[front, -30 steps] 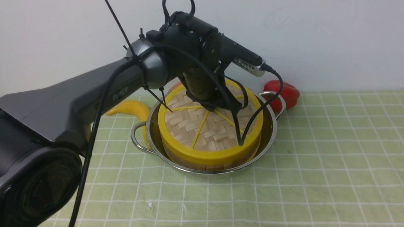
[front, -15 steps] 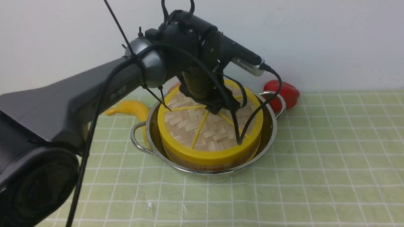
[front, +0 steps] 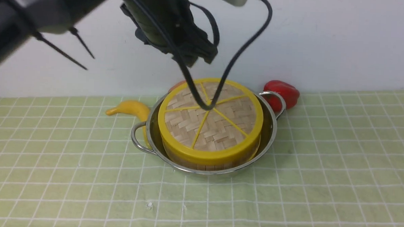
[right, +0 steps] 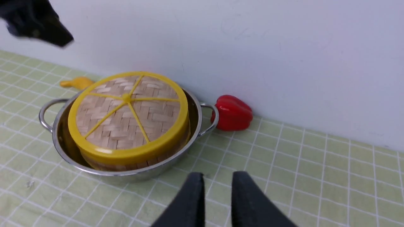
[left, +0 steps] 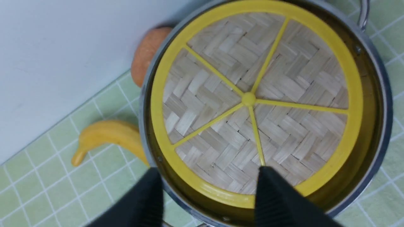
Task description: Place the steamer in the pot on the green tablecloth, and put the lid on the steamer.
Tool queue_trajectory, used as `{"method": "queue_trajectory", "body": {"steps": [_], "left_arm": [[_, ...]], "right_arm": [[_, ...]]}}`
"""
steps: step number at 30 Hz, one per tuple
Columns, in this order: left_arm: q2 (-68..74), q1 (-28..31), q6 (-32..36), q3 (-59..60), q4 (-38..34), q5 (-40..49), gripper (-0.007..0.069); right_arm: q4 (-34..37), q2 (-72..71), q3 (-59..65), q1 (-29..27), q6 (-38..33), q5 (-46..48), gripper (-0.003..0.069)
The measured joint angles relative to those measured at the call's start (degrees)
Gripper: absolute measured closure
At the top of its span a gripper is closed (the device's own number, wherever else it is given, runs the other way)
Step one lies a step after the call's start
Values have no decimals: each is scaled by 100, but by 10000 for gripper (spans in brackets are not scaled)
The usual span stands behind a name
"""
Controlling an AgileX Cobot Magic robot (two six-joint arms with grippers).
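while the lid (front: 210, 120) lies flat on the steamer (front: 206, 165) in the pot (front: 273, 130), the left hand (left: 210, 171) hangs above, spread wide, empty; light stiff bamboo, best gripped by its rim.

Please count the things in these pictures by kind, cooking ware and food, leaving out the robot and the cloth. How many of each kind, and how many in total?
Cooking ware: 3 (pot, steamer, lid)
Food: 3 (banana, red pepper, orange item half hidden behind the pot)
Total: 6
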Motion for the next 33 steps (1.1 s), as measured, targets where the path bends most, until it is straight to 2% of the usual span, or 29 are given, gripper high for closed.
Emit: {"method": "queue_trajectory", "body": {"steps": [1,2,3,5,7,10,14,21,23,28,33], "left_arm": [[-151,0,35,85,-12,0,413],[-151,0,35,85,-12,0,413],[-403,0,76,292,-93,0,544],[-674,0,140,600,-251,6,619],[-788,0,151,753,-309,6,634],[-1419,0,182,1740,-581,-1,648],[-2053,0,182,2797,-801,-466,648],[-3797,0,197,6061,-1379,-2680,648],[-4021,0,197,6566,-1533,-3055,648],[-4433,0,197,7315,-1961,-3525,648],[-4670,0,197,7466,-2592,-3604,645]], "right_arm": [[0,-191,430,0,0,-270,608],[0,-227,498,0,0,-270,614],[0,-551,986,0,0,-639,656],[16,-865,1453,0,8,-988,673],[16,-998,1623,0,15,-1130,675],[16,-1267,1965,0,14,-1390,675],[16,-1281,1997,0,22,-1372,675],[16,-1281,1997,0,29,-1216,667],[16,-1281,1997,0,35,-1216,664],[16,-1281,1997,0,78,-1216,658],[16,-1281,1997,0,99,-1216,650]]}}
